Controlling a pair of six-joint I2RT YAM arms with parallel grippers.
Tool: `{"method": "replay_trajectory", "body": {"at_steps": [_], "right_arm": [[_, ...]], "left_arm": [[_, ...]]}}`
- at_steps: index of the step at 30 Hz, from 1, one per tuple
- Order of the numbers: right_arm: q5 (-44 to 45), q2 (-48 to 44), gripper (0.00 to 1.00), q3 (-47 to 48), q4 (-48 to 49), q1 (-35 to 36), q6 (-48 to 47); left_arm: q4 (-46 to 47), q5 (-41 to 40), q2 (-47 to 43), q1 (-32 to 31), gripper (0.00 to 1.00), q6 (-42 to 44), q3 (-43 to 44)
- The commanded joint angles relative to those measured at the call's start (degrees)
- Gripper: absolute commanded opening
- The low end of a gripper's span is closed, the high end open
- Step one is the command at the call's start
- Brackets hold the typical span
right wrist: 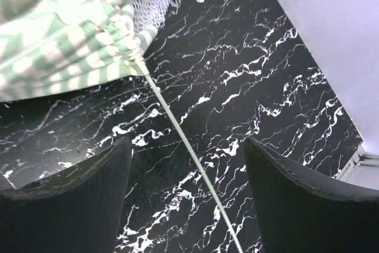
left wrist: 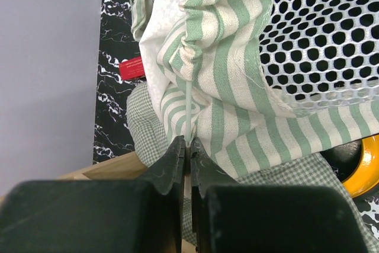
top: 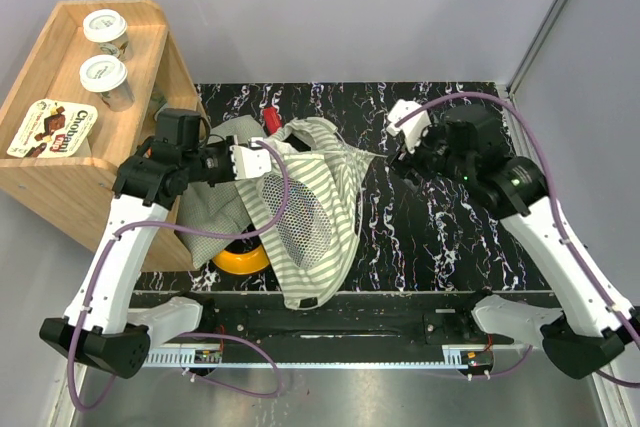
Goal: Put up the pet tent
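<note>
Green-and-white striped fabric pet tent (top: 335,162) lies collapsed and crumpled, left of centre on the black white-veined marble table (top: 450,237). It reaches from near the back of the table to the near edge, and its round white mesh window (top: 300,215) faces up. Left gripper (left wrist: 188,149): fingers pressed together, pinching the thin pale left-side pole (left wrist: 188,108) just where it leaves a gathered sleeve of striped cloth. Right gripper (right wrist: 186,143): fingers spread wide, holding nothing. The thin pale right-side pole (right wrist: 177,124) comes out of the bunched tent edge and runs down between the two fingers, with a clear gap to each. Cannot tell whether the two pole lengths are one piece. In the top view the right gripper sits just beside the tent's right edge, over bare table. Small-checked green-and-white padded cushion (top: 212,209) lies partly under the tent's left side, just beside the light wooden shelf box (top: 60,182). Yellow round object (top: 240,260) is half covered by the tent and cushion. Small red item (top: 270,120) lies at the tent's far edge. On the shelf box: two white-lidded cups (top: 105,27) and a flat Chobani pack (top: 52,127).
</note>
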Motion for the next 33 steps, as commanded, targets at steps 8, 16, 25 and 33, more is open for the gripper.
{"method": "replay_trajectory", "body": {"at_steps": [8,16,25,33], "right_arm": [[0.0,8.9,0.56,-3.4,7.7,-2.5,-10.0],[-9.3,6.5,0.07,-5.5,13.0,-2.5,-13.5],[-9.6,5.9,0.0,-5.1,15.7,2.0,-17.0],[-3.7,9.4,0.0,-1.4,12.9,8.0,-22.5]], "left_arm": [[1.9,5.7,-2.4,-0.2,0.0,-0.1,0.4],[-0.4,10.1,-1.9,-0.2,0.0,-0.4,2.1],[-1.1,9.9,1.0,-6.8,0.0,-4.6,6.0],[-2.3,13.8,2.4,-10.9,0.07,-11.1,12.1]]}}
